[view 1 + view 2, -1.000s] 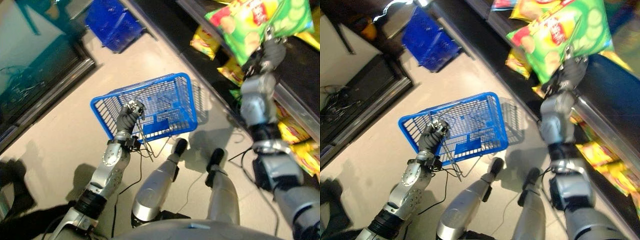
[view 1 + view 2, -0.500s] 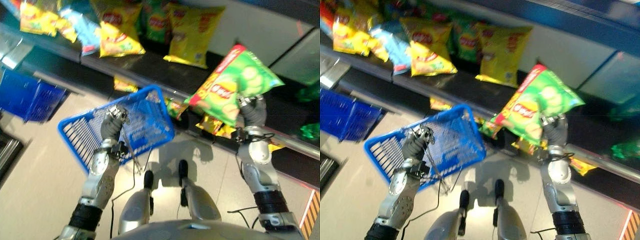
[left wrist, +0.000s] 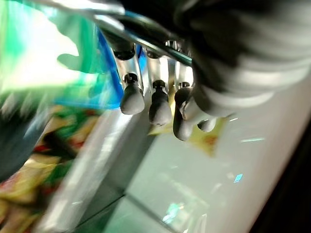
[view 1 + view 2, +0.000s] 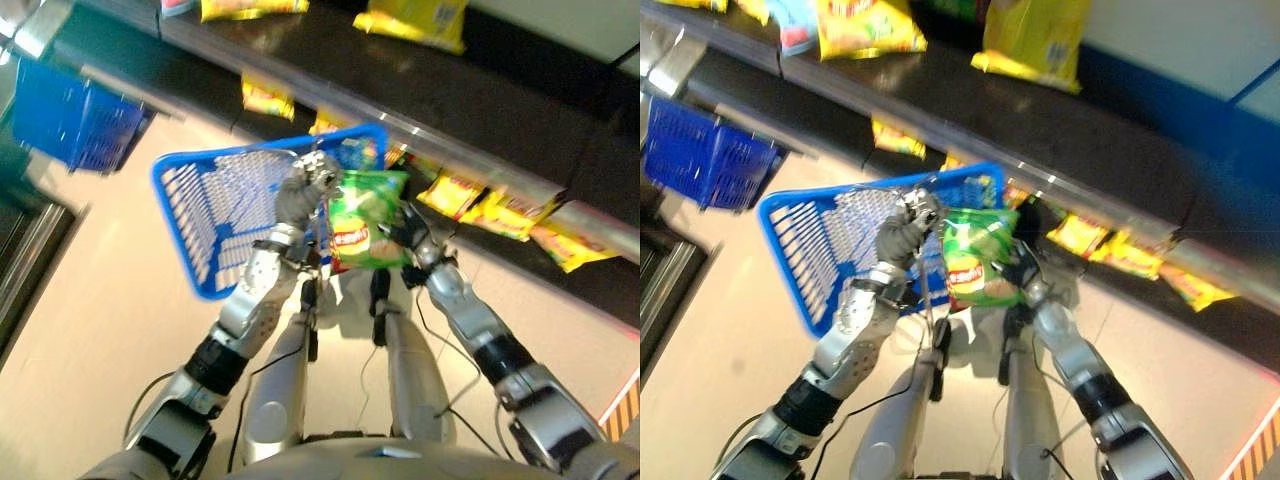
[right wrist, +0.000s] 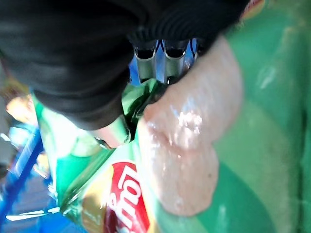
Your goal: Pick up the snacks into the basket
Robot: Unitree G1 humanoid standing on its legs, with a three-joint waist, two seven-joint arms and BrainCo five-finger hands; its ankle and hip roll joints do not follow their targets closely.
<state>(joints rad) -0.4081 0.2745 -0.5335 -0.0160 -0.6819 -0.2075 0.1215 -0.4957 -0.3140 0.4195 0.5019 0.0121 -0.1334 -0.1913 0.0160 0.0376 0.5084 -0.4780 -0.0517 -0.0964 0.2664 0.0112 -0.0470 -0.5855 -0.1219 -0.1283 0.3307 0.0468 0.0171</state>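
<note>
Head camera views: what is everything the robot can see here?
Green snack bag: one, green with a red patch, held beside the basket rim.
Basket: one, blue wire, held up off the floor.
Second basket: one, blue, on the floor near the shelf end.
Yellow snack bags: several, on the upper shelf; more below the shelf edge.
Shelf: dark, across the top.
Floor: beige.
Left hand: fingers curled round the basket's handle.
Right hand: gripping the green bag.

The green bag (image 4: 365, 225) carries a red patch (image 5: 127, 193) with pale lettering, legible as "Lay's". The yellow bags (image 4: 497, 207) behind it show print too small to read.
</note>
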